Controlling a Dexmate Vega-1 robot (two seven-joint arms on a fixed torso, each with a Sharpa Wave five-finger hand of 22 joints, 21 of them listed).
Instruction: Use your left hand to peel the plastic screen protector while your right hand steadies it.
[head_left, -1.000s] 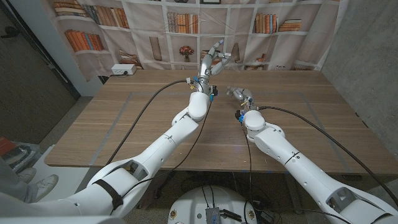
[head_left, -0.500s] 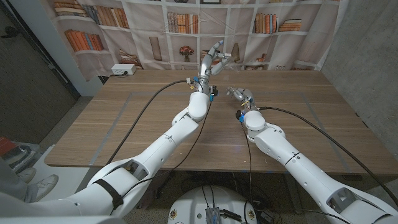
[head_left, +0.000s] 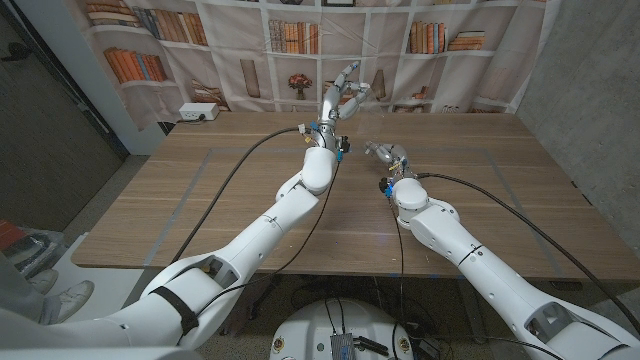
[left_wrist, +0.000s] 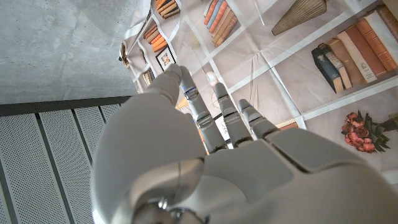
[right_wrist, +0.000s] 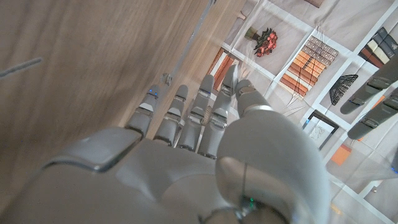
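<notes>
- Head view: almost nothing had moved over the last second. The left hand (head_left: 343, 92) was at the same height and the right hand (head_left: 385, 153) was in the same spot. The peel looked paused or held taut, with no fresh progress that I could see.
- Head view: the left arm was stretched far forward, its hand raised well above the far middle of the tabletop (head_left: 200, 200). Its fingers pointed up toward the bookshelf backdrop (head_left: 150, 40) and were partly spread.
- Head view: the right hand was low, close over the tabletop, just right of and nearer than the left hand. It was too small to read the fingers.
- Head view: I could not pick out the screen protector, since clear film does not register here. My guess is that it was strung between the two hands.
- Left wrist view: the palm side of the left hand (left_wrist: 205, 162) had long fingers (left_wrist: 221, 106) extended side by side, close together, against the backdrop. Whether they pinched film, I could not tell.
- Right wrist view: the right hand (right_wrist: 186, 155) was over the wood, its fingers (right_wrist: 205, 102) bent and slightly apart, with the thumb tip at the index fingertip.
- Right wrist view: thin pale lines (right_wrist: 250, 57) ran on from the fingertips and may have been the film's edge. I could not confirm a hold.
</notes>
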